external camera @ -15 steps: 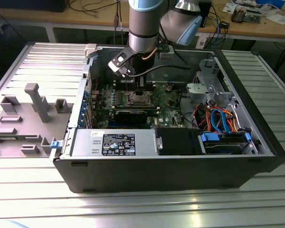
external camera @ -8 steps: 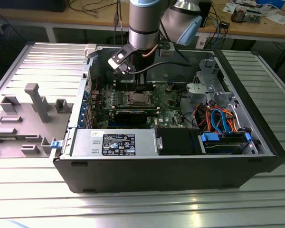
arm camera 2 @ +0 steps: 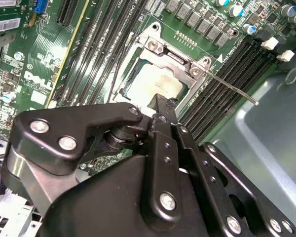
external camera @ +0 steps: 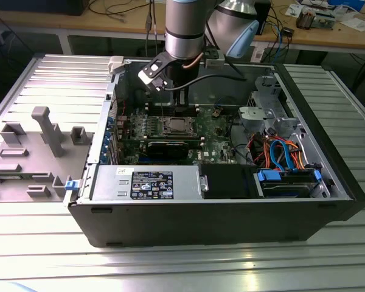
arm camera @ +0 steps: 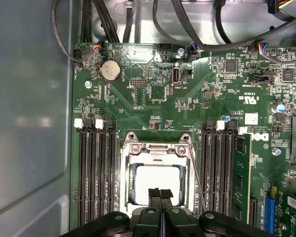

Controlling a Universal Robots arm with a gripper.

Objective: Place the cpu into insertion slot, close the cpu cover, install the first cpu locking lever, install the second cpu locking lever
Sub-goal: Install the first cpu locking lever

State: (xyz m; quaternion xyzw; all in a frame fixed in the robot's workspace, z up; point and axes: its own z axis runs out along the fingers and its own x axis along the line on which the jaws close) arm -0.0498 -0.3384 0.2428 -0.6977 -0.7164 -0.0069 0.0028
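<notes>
Two black fingertips [arm camera: 155, 193] of the gripper [arm camera: 161, 194] are seen pressed together in the first wrist view, with nothing clamped between them. They are held just above one edge of the cpu [arm camera: 155, 177]. The cpu is seated in the insertion slot [external camera: 173, 127], and its pale metal top is shown through the window of the cpu cover [arm camera: 157, 149]. The cover is laid flat around the cpu.

One thin locking lever [arm camera 2: 232, 89] is seen in the second wrist view. It runs out from a corner of the socket and across the black memory slots [arm camera 2: 222, 66]. It is not latched.

A round coin battery [arm camera: 110, 70] is mounted on the green board [arm camera: 138, 111], well apart from the socket.

In the exterior view, the arm [external camera: 185, 27] is lowered into an open computer case [external camera: 231, 225], which is set on a ribbed metal table [external camera: 170, 267]. A grey fixture [external camera: 45, 131] is placed on the table beside the case, at the exterior view's left.
</notes>
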